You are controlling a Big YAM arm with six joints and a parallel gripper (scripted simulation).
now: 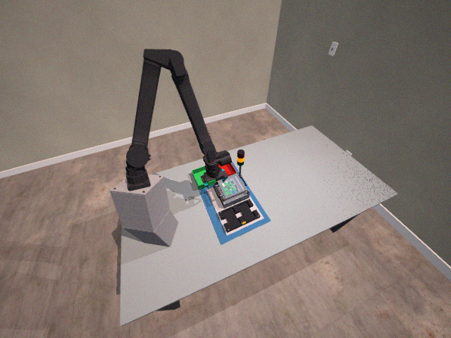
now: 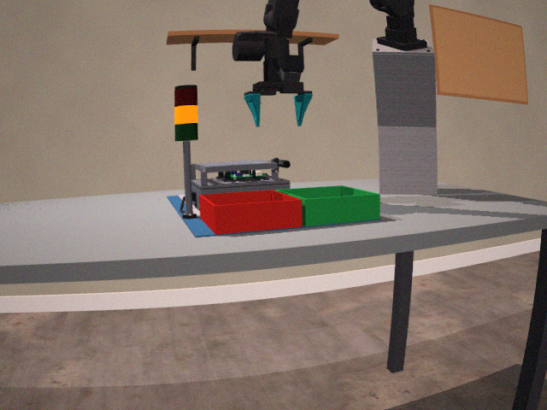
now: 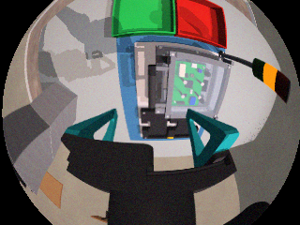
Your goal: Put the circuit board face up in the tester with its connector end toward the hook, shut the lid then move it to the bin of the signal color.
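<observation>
The green circuit board (image 1: 229,187) lies inside the grey tester (image 1: 232,192) under its shut see-through lid; it also shows in the wrist view (image 3: 189,84) and edge-on in the exterior view (image 2: 240,175). The lid's handle end (image 2: 280,163) sticks out on the tester's right side there. My gripper (image 2: 278,110) is open and empty, with its teal fingers well above the tester. The signal tower (image 2: 185,113) beside the tester shows its amber middle light; its red and green segments are dark. The red bin (image 2: 250,210) and the green bin (image 2: 338,203) stand side by side, both empty.
The black two-pocket tray (image 1: 239,215) sits empty on the blue mat (image 1: 238,214) in front of the tester. The arm's grey pedestal (image 1: 145,209) stands at the table's left. A wooden shelf (image 2: 251,36) hangs on the wall behind my gripper.
</observation>
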